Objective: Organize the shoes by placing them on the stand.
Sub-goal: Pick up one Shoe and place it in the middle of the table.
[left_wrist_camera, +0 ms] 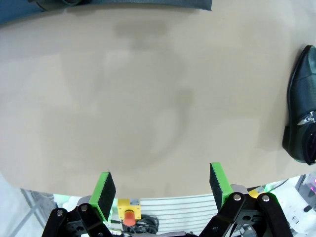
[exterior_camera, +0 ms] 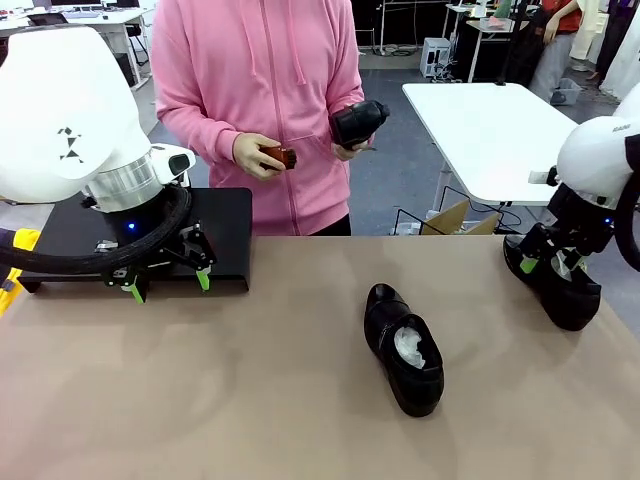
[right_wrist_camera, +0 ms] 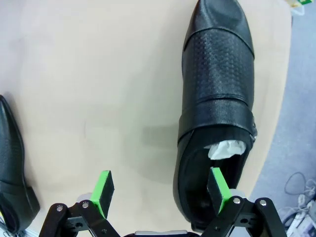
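One glossy black shoe (exterior_camera: pixel 403 347) with white paper inside lies mid-table, also at the picture's right edge in the left wrist view (left_wrist_camera: pixel 303 113). A second shoe (exterior_camera: pixel 567 293) sits at the table's right edge. My right gripper (exterior_camera: pixel 545 265) is open and straddles the side wall at its heel (right_wrist_camera: pixel 215 98): one finger is over the paper-stuffed opening, the other is outside. The person holds a third shoe (exterior_camera: pixel 358 122) above the table's far side. My left gripper (exterior_camera: pixel 168 280) hangs open and empty in front of the matte-black stand (exterior_camera: pixel 228 235). The stand's top looks bare where the arm does not hide it.
The person in a pink hoodie stands at the far edge with a small brown brush (exterior_camera: pixel 279 156) in the other hand. A white table (exterior_camera: pixel 490 120) and a cardboard box (exterior_camera: pixel 455 218) are behind on the right. A yellow object (exterior_camera: pixel 15 262) sits at the left edge.
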Robot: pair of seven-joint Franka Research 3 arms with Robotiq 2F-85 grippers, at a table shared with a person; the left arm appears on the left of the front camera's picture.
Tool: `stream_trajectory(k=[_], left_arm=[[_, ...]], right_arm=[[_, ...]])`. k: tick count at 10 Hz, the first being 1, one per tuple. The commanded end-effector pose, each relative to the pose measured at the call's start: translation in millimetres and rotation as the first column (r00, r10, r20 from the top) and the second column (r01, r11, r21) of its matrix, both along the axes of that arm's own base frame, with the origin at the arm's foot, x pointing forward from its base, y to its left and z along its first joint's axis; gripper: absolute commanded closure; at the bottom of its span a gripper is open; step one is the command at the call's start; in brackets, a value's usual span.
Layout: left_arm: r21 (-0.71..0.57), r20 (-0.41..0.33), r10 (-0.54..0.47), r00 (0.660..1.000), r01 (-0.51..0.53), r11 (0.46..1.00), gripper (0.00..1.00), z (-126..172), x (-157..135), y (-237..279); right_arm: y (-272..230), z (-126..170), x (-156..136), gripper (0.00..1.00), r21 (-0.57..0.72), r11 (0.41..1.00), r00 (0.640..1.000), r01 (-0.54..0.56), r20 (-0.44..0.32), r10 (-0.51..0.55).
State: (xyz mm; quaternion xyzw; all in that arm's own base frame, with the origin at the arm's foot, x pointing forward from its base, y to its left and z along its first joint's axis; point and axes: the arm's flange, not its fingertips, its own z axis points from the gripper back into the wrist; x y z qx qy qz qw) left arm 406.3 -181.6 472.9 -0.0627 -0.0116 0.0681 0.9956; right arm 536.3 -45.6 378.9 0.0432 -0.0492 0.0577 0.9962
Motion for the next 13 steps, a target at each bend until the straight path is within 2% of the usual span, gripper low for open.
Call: stream_trajectory(k=[1, 6, 7, 11, 12, 13], left_arm=[[-0.004, -0.001, 0.014, 1.0, -0.014, 1.0, 0.01, 2.1, 0.9, 0.2], [-0.004, -0.001, 0.014, 1.0, -0.014, 1.0, 0.01, 2.1, 0.9, 0.2], [-0.004, -0.001, 0.014, 1.0, -0.014, 1.0, 0.01, 2.1, 0.9, 0.2], [-0.004, -0.001, 0.014, 1.0, -0.014, 1.0, 0.01, 2.1, 0.9, 0.2], [-0.004, -0.001, 0.014, 1.0, -0.014, 1.0, 0.01, 2.1, 0.9, 0.2], [-0.004, -0.001, 0.014, 1.0, -0.014, 1.0, 0.01, 2.1, 0.9, 0.2]], right_arm=[[-3.2, -8.1, 10.5, 0.0, -0.006, 1.0, 1.0, -0.02, 0.011, 0.02], [-2.3, -39.0, 21.9, 0.0, -0.019, 1.0, 1.0, -0.017, -0.013, 0.017], [-2.1, -40.8, 22.7, 0.15, -0.026, 0.999, 1.0, -0.02, -0.01, 0.02], [1.1, -46.8, 23.3, 0.89, -0.108, 0.994, 1.0, -0.02, -0.021, 0.018], [2.2, -51.4, 23.9, 1.0, -0.12, 0.993, 1.0, -0.017, -0.027, 0.014], [2.0, -53.6, 25.0, 1.0, -0.12, 0.993, 0.999, -0.012, -0.036, 0.008]])
